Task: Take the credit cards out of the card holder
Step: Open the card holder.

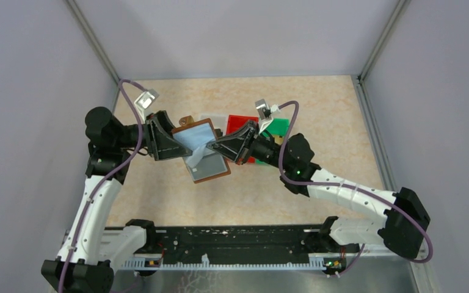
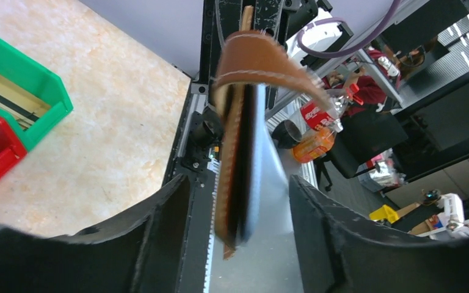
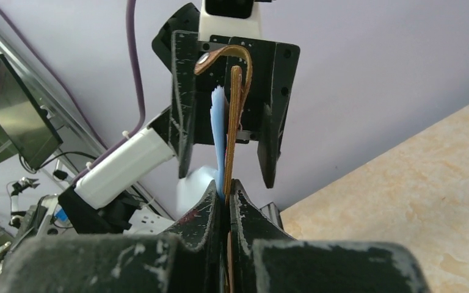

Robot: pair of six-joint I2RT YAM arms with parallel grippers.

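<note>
The brown card holder [image 1: 210, 166] hangs unfolded in mid-air between both arms, its pale blue sleeves [image 1: 192, 141] facing up. My right gripper [image 1: 217, 148] is shut on the holder's edge [image 3: 235, 122], pinching leather and a blue sleeve [image 3: 219, 134] together. My left gripper [image 1: 174, 139] stands open around the holder's other end, and both fingers [image 2: 159, 232] are clear of it. In the left wrist view the holder [image 2: 232, 152] is edge-on, its snap tab [image 2: 250, 52] curling over the top. No credit cards can be told apart; only a dark layer shows between leather and sleeves.
A red bin [image 1: 239, 124] and a green bin [image 1: 279, 127] sit on the marbled table to the right of the holder, and both show again in the left wrist view as the green bin [image 2: 43, 91] and red bin [image 2: 0, 149]. Grey walls close in three sides. A black rail [image 1: 232, 244] runs along the near edge.
</note>
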